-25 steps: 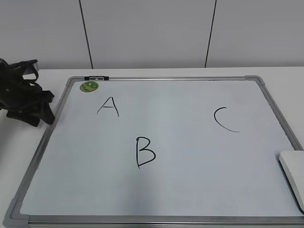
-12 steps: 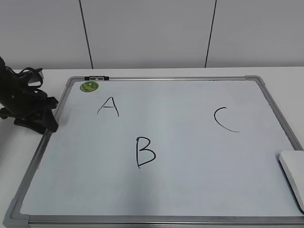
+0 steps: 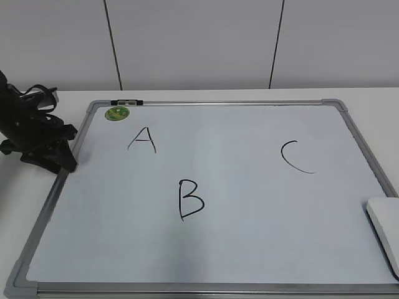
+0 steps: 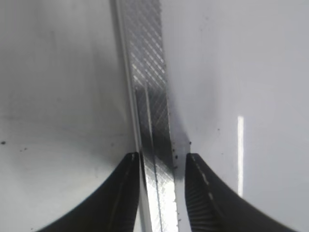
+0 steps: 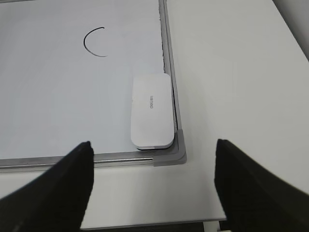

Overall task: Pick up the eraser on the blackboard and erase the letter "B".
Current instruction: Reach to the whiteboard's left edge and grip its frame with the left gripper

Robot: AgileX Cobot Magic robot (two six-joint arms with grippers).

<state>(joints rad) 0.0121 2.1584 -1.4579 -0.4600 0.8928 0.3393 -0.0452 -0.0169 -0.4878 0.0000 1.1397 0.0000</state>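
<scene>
The blackboard [image 3: 249, 243] is a white dry-erase board with a silver frame, lying flat on the white table. The black letter "B" [image 3: 190, 199] is drawn at its lower middle. The white eraser [image 3: 385, 230] lies at the board's near right corner; in the right wrist view [image 5: 152, 111] it rests against the frame. My right gripper [image 5: 152, 144] is open and empty, above the table just short of that corner; it is out of the exterior view. My left gripper [image 3: 63, 163] sits at the board's left edge, its jaws [image 4: 160, 162] closed on either side of the frame rail [image 4: 149, 96].
A black "A" [image 3: 143, 139] is at the upper left of the board and a black "C" [image 3: 296, 157] at the right, also in the right wrist view [image 5: 94, 42]. A round green sticker [image 3: 116, 113] and a small black clip [image 3: 126, 101] sit at the far left corner.
My left gripper has moved right and forward from the table onto the board's left frame rail, and has just closed there. The eraser and letters have not moved.
</scene>
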